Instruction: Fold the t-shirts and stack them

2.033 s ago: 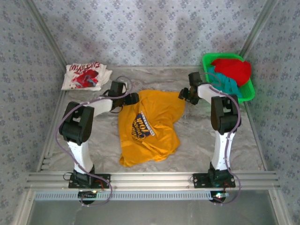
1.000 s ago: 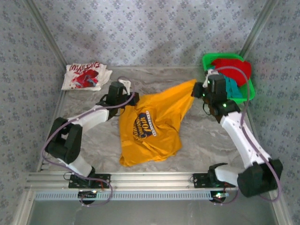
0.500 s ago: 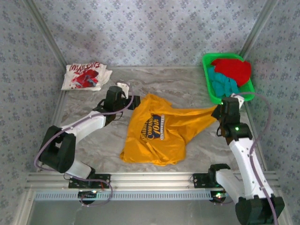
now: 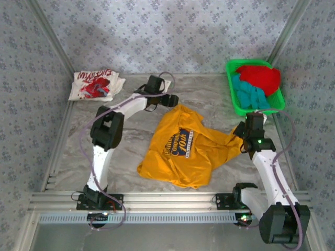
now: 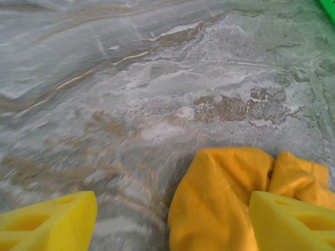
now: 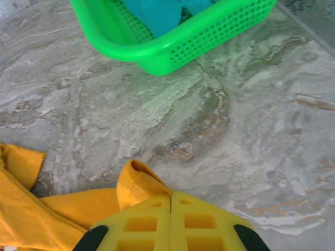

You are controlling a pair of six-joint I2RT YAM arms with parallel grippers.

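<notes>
**Right gripper (image 6: 170, 203) pinching a crumpled shirt: one folded, three to go**

Nearest to us, the right gripper's yellow fingers are pressed together on a rolled edge of the yellow-orange cloth t-shirt (image 4: 180, 151), at the end that trails toward the right side of the grey marbled table (image 4: 125, 146). We judge this a live grip, since the cloth rises right into the closed tips.

The shirt itself lies mid-table. Its dark blue chest print faces up but sits skewed, and the body is bunched and wrinkled. We see no fold in it yet, so it needs flattening first.

Beyond it, the left gripper (image 4: 170, 99) hangs over the shirt's far edge. Its fingers are spread wide and hold nothing, and a lump of yellow cloth lies on the table between them.

At the far left lies the white cloth t-shirt with a red graphic (image 4: 97, 84), gathered into a compact packet. We take that as the finished start of the stack. At the far right, the green plastic mesh basket (image 4: 236, 109) holds a bunched red t-shirt (image 4: 260, 77) and a teal t-shirt (image 4: 250, 95), neither of them folded yet.

By our reckoning roughly a quarter of the job is done.
</notes>
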